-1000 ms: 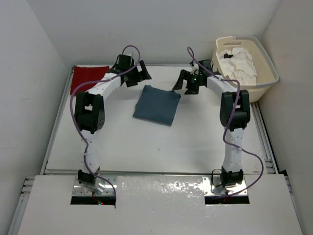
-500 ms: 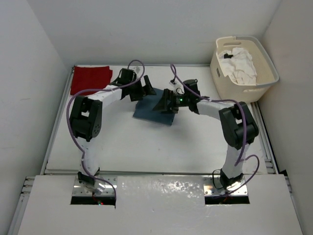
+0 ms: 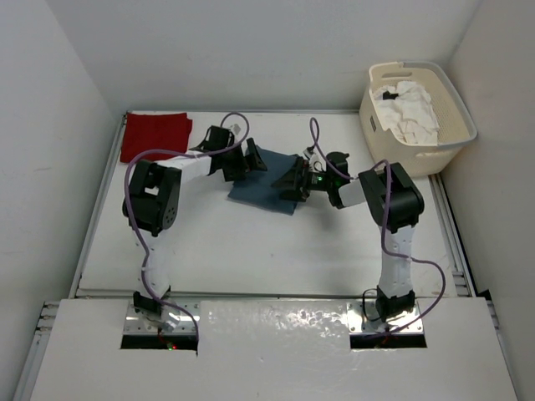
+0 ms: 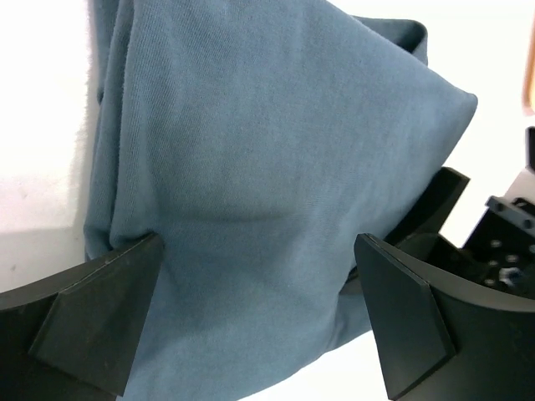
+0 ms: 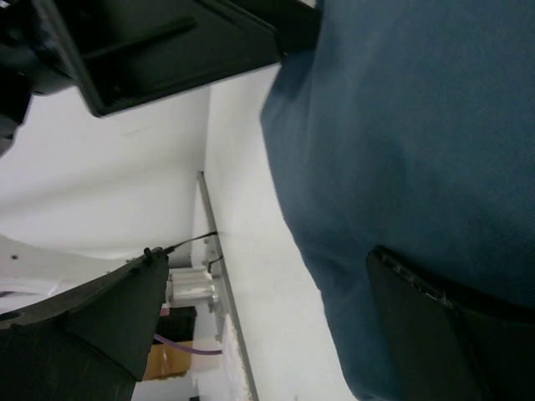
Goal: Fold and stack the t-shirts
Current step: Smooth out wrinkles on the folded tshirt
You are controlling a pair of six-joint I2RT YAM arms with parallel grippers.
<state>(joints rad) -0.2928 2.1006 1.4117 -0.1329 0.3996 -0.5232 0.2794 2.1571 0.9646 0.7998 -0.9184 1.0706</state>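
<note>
The slate blue-grey t-shirt (image 3: 261, 194) lies folded in a square at the table's middle. My left gripper (image 3: 247, 159) is open over its far left edge; in the left wrist view the shirt (image 4: 267, 150) fills the space between the spread fingers (image 4: 100, 313). My right gripper (image 3: 294, 180) is open at the shirt's right edge; in the right wrist view one finger (image 5: 456, 334) lies over the cloth (image 5: 418, 142), the other is off it. The red t-shirt (image 3: 155, 135) lies folded at the back left corner. The white t-shirt (image 3: 410, 109) is crumpled in the basket.
The cream laundry basket (image 3: 456, 138) stands at the back right, on the table. The white table (image 3: 251, 251) has raised rails along its left and right sides. The two grippers are close together, each showing in the other's wrist view.
Both grippers have come forward from the back of the table and down onto the blue-grey shirt, the left at its far left edge, the right at its right edge.
</note>
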